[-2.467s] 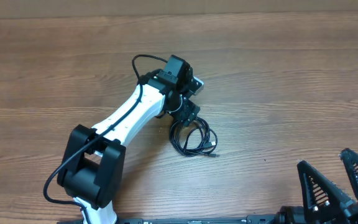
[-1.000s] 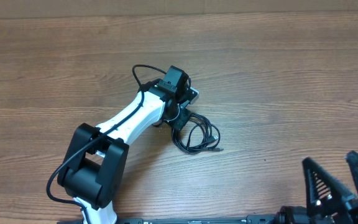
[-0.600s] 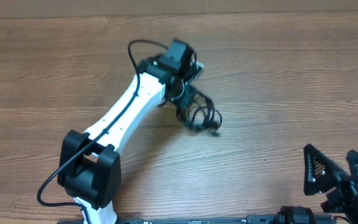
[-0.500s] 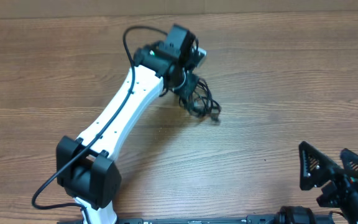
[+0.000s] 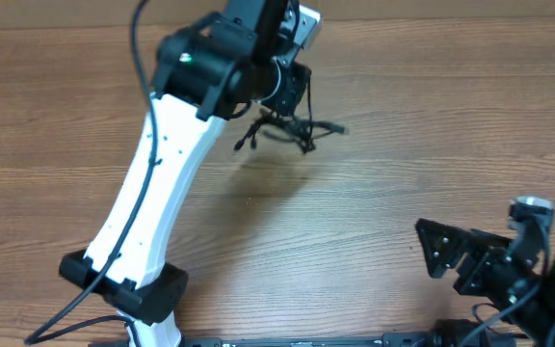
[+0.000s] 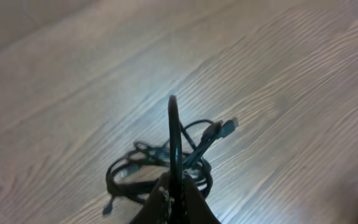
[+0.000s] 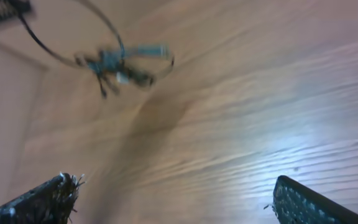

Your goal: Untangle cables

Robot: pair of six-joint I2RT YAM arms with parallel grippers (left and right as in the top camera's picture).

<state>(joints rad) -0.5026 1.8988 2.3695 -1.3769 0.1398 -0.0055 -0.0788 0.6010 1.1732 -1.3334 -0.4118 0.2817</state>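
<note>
**Overhead view.** The white-and-black left arm (image 5: 152, 183) reaches toward the far side of the light-brown wooden table (image 5: 432, 116). The left gripper (image 5: 289, 104) is pinched tight on the top of a small tangle of thin black cables (image 5: 287, 130), which hangs beneath it. A soft shadow (image 5: 258, 166) on the wood just beside the tangle suggests the cables are clear of the surface. Loose strands splay sideways, so the tangle's long axis runs left to right, and one plug end (image 5: 335, 127) pokes toward the robot's right. The black right gripper (image 5: 461, 262) sits at the near edge with its jaws spread wide and nothing between them, well apart from the cables.

**Left wrist view.** The dark fingers (image 6: 174, 198) meet at the bottom centre, clamped on one strand that rises edge-on as a thin loop. The rest of the cables (image 6: 160, 171) bunch below, with a plug end (image 6: 229, 126) sticking out to one side.

**Right wrist view.** The picture is blurred. The right gripper (image 7: 176, 202) shows only its two fingertips (image 7: 42, 199), set far apart at the bottom corners. The cables (image 7: 123, 62) appear as a smear at the upper left, far ahead.

The cables lie ahead and to the left of the free arm. The strand pointing right is probably the end it could take most readily.
</note>
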